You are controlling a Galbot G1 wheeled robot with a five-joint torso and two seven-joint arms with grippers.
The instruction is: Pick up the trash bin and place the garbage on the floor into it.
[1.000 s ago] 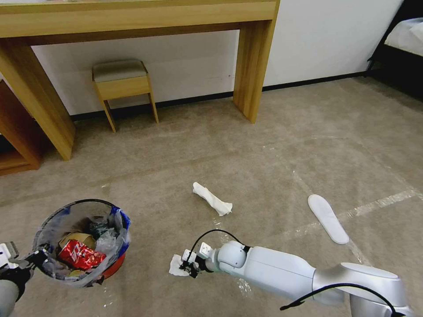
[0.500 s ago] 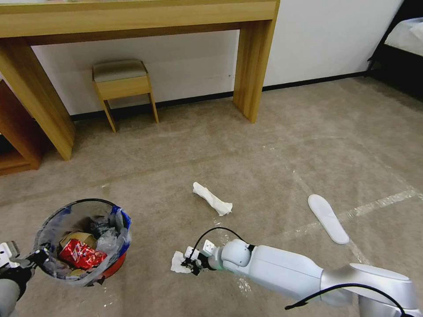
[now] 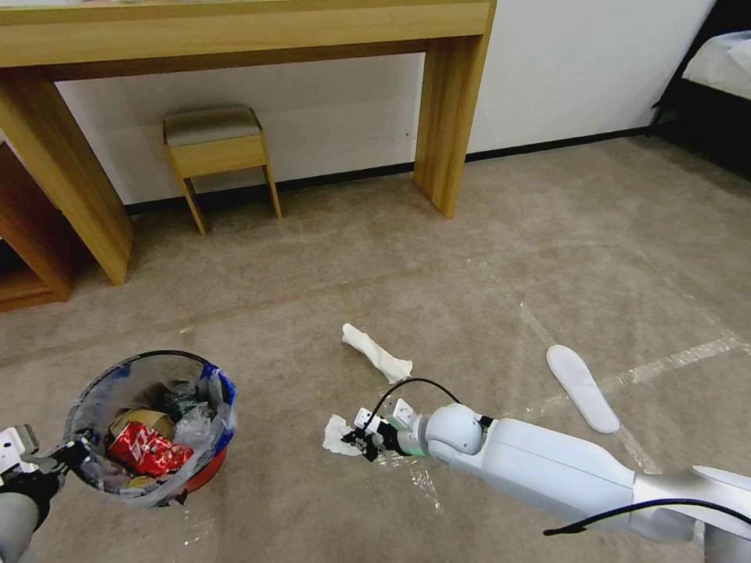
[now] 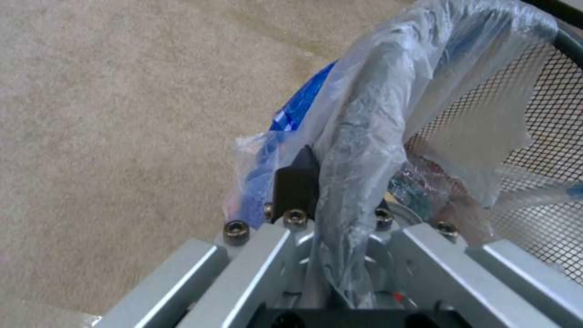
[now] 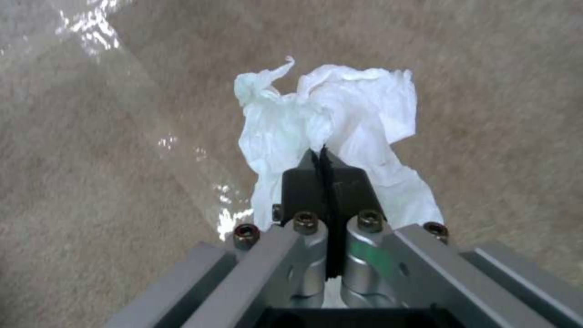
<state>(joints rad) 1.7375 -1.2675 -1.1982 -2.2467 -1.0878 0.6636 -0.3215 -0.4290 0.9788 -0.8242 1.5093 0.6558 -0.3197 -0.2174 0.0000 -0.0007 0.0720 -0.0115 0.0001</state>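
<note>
We hold the small round red trash bin [image 3: 149,430], lined with a crinkly clear plastic bag with blue print, at our left side just above the beige-brown short-pile carpet floor [image 3: 469,258]; our left gripper [image 3: 66,457] is clamped on its bag-covered rim, and the left wrist view shows the dark fingers [image 4: 296,182] pinching the plastic over the rim. Inside the bin lie a crushed red wrapper [image 3: 145,451] and a brown paper scrap. Our right gripper [image 3: 361,442] reaches low over the carpet with its jaws closed tight on a crumpled white tissue [image 5: 328,123], which hangs from the fingertips near a shiny tape line. A second, rolled white tissue [image 3: 375,353] lies on the carpet just beyond it, and a flat white slipper [image 3: 581,386] lies well apart to the right.
</note>
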